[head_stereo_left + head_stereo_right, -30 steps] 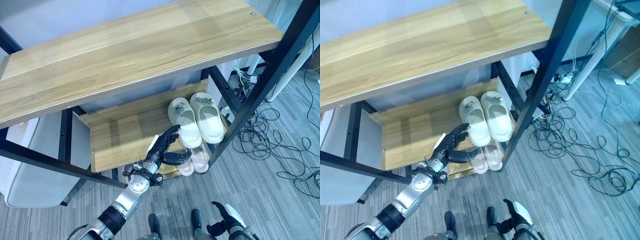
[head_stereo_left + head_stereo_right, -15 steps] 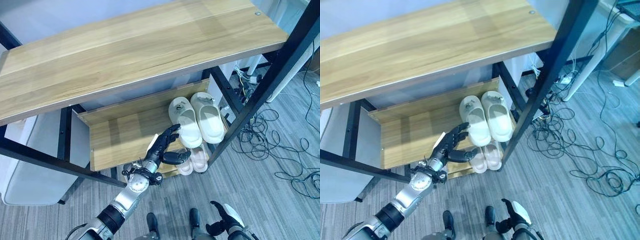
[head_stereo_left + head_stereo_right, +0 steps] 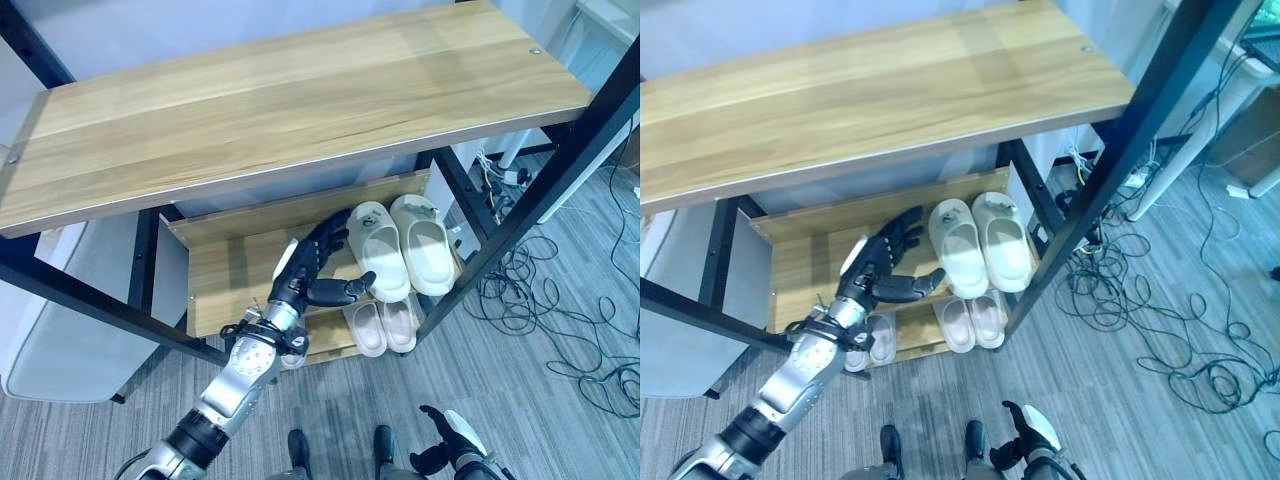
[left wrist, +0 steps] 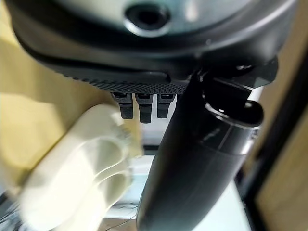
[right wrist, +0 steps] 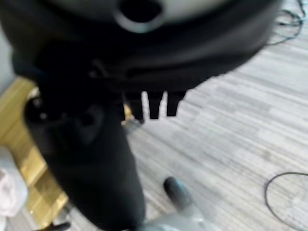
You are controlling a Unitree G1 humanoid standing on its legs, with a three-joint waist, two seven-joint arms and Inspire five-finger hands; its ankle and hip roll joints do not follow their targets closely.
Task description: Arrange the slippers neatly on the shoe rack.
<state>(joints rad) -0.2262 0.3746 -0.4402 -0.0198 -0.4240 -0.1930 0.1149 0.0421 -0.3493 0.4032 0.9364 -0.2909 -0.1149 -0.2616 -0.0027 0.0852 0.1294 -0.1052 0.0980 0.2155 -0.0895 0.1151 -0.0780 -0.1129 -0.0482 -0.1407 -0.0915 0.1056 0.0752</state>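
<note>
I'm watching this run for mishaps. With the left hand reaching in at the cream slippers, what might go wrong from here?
The open left hand is right beside the cream slippers on the middle shelf; a sideways nudge might skew the pair, which sits close to the shelf's front edge and could tip onto the pink slippers below. The arm may also bump the top shelf overhead.

1. The top board (image 3: 300, 110) of the shoe rack (image 3: 560, 170) is leaving the rear of the middle shelf (image 3: 240, 270) in view.
2. The left hand (image 3: 305, 275) is covering part of that shelf's front edge.
3. A cream slipper (image 4: 77, 178) is showing blurred in the left wrist view.
4. The right hand (image 3: 445, 450) is being cut off by the lower edge.
</note>
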